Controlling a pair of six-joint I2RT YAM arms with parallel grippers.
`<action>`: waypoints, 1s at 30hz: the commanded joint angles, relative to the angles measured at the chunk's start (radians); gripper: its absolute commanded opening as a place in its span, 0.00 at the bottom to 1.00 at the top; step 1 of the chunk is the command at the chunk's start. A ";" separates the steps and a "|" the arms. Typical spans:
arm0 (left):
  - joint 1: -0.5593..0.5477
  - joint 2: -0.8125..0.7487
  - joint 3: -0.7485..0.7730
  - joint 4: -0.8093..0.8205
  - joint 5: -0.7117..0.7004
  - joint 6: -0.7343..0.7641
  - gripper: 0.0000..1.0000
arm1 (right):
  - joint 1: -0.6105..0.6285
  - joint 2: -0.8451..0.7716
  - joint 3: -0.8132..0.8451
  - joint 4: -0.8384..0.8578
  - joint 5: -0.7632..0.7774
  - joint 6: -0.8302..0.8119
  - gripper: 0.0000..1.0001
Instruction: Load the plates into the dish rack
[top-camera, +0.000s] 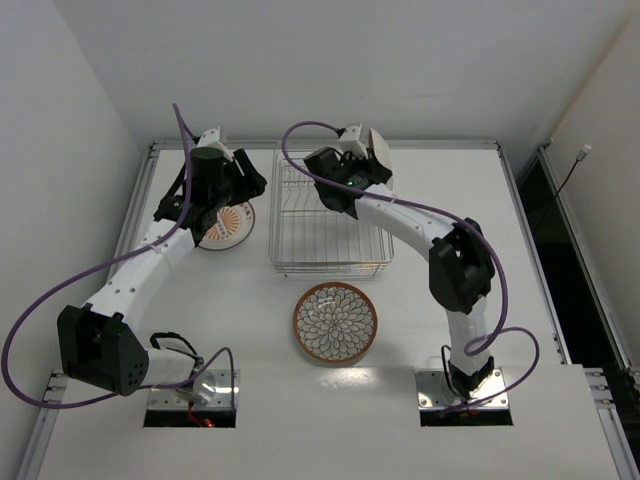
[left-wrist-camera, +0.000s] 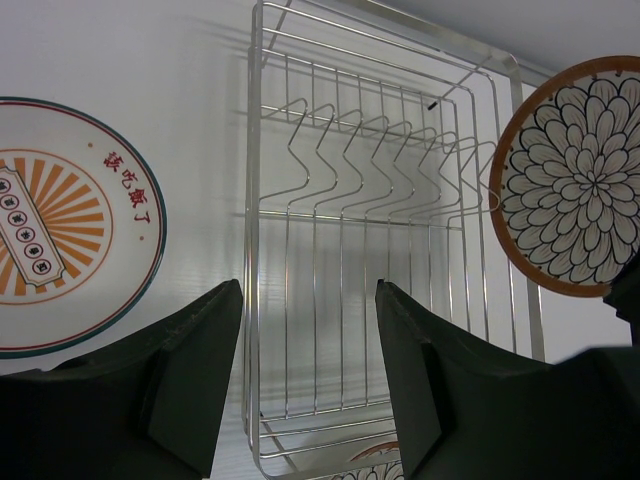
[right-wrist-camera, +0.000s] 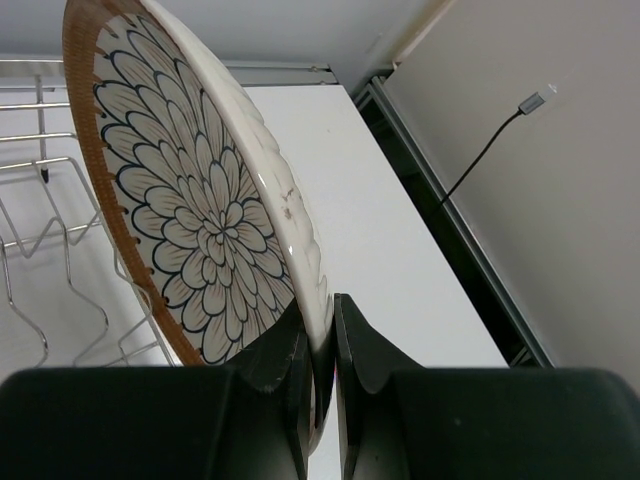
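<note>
Sunburst plate (left-wrist-camera: 60, 230) with red Chinese lettering (left-wrist-camera: 125, 195); petal plate (right-wrist-camera: 200, 200) in right gripper (right-wrist-camera: 322, 318)

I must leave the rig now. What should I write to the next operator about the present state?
Left end effector: open, empty, hovering by the sunburst plate, which lies flat left of the dish rack.
Right end effector: shut on a petal plate, held on edge at the rack's far right corner.
Second petal plate: flat on the table, at the rack's near end.
Done: nothing racked. Left: all three plates.
</note>
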 joint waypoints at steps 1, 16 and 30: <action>0.005 -0.032 0.006 0.034 0.009 0.010 0.54 | -0.008 -0.168 -0.003 0.081 0.301 0.017 0.00; 0.005 -0.032 0.006 0.034 0.009 0.010 0.54 | 0.001 -0.098 0.038 0.105 0.246 -0.008 0.00; 0.005 -0.032 0.006 0.034 0.009 0.010 0.54 | 0.011 -0.098 0.047 0.134 0.195 -0.008 0.00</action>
